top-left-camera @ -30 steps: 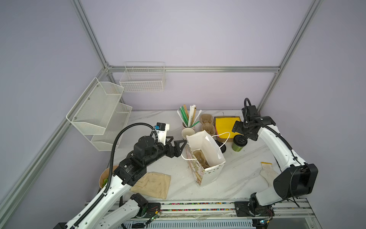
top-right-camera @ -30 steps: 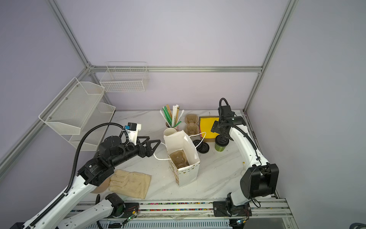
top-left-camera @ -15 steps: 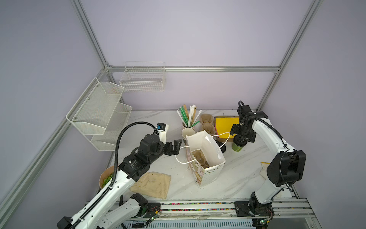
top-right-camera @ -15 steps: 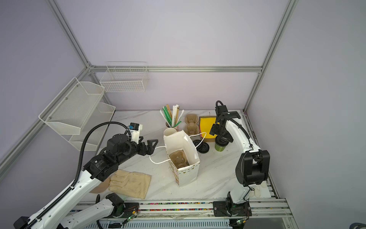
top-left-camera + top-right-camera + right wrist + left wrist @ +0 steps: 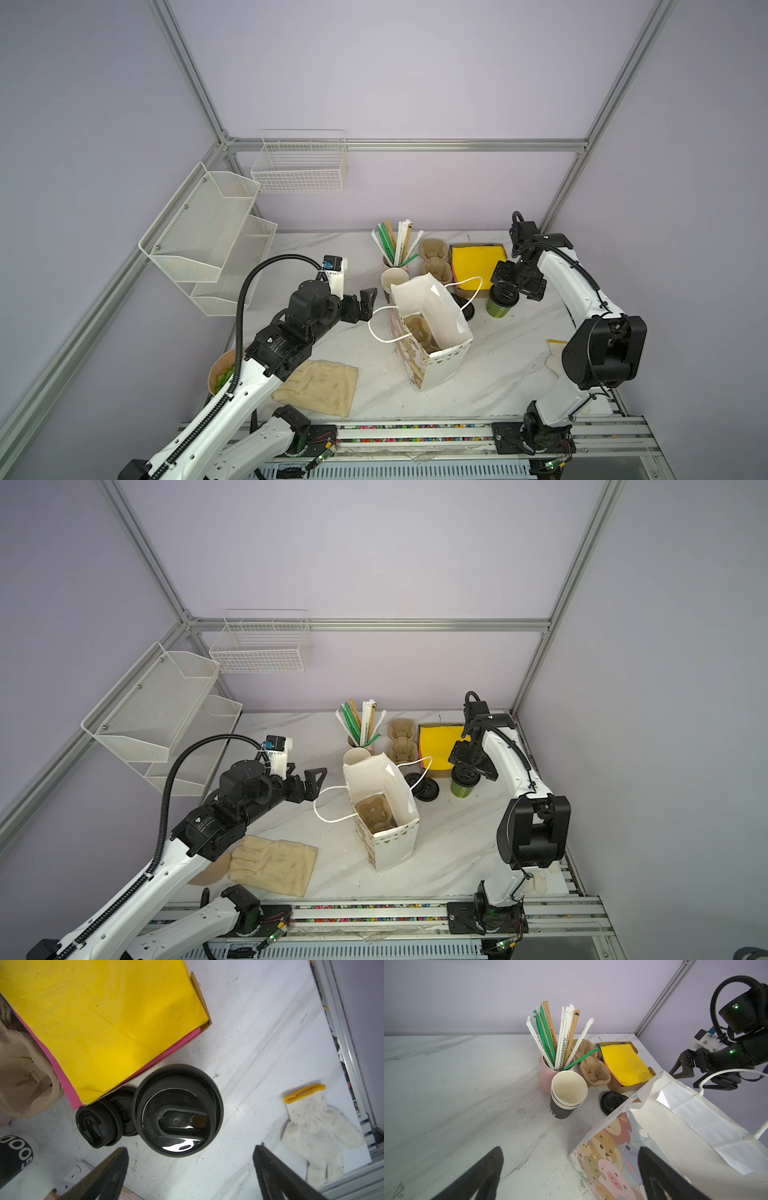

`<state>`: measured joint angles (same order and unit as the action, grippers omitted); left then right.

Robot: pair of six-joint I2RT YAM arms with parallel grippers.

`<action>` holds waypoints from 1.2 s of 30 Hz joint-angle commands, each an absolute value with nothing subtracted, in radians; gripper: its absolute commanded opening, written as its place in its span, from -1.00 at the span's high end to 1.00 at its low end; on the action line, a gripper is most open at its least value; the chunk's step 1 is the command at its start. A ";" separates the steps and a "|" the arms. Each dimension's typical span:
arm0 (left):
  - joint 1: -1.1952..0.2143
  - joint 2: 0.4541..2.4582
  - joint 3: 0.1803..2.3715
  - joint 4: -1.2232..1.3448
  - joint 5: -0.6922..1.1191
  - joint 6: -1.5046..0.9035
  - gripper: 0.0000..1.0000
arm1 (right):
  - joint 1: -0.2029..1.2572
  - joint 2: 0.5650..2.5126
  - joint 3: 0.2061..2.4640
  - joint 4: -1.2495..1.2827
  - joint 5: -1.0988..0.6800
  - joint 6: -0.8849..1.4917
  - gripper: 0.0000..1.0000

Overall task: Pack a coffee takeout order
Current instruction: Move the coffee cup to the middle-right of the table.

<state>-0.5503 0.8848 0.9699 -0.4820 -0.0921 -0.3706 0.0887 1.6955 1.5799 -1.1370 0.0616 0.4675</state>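
The right gripper (image 5: 190, 1174) hangs over the lidded cup (image 5: 178, 1111) with its fingers spread wide and nothing between them. The cup stands upright on the table (image 5: 498, 365), right of the paper bag (image 5: 432, 328) and just beside the near edge of the cardboard box holding the yellow sheet (image 5: 476, 259).

The likeliest slip is a bad bite. If the fingers close on the black lid rather than the paper wall below it, the lid may pop or the cup may squirt out sideways. Room is tight too: the spare lids (image 5: 104, 1124) sit just beside the cup, and a descending finger could catch them or the box rim and nudge the cup over.

The bag is the other worry. The cup carrier (image 5: 376, 812) already sits inside it, but the bag is light, and the left gripper (image 5: 361, 305), to its left, is spread open and grasps nothing (its fingertips are near the left handle loop (image 5: 376, 328), apart from it). With nobody steadying the bag, a cup brushing the tall far wall or snagging the right handle loop (image 5: 469, 286) could tip it. A cup lowered off-centre may also miss the carrier's well and lean.
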 commanded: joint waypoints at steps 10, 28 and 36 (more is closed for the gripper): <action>-0.536 0.871 0.960 -0.435 -0.110 -0.336 -1.00 | 0.089 1.720 1.550 -1.122 0.044 0.454 -0.83; -0.523 0.874 0.951 -0.429 -0.098 -0.337 -1.00 | 0.089 1.749 1.518 -1.087 0.025 0.449 -0.73; -0.515 0.881 0.950 -0.428 -0.088 -0.338 -1.00 | 0.089 1.753 1.509 -1.079 0.027 0.449 -0.70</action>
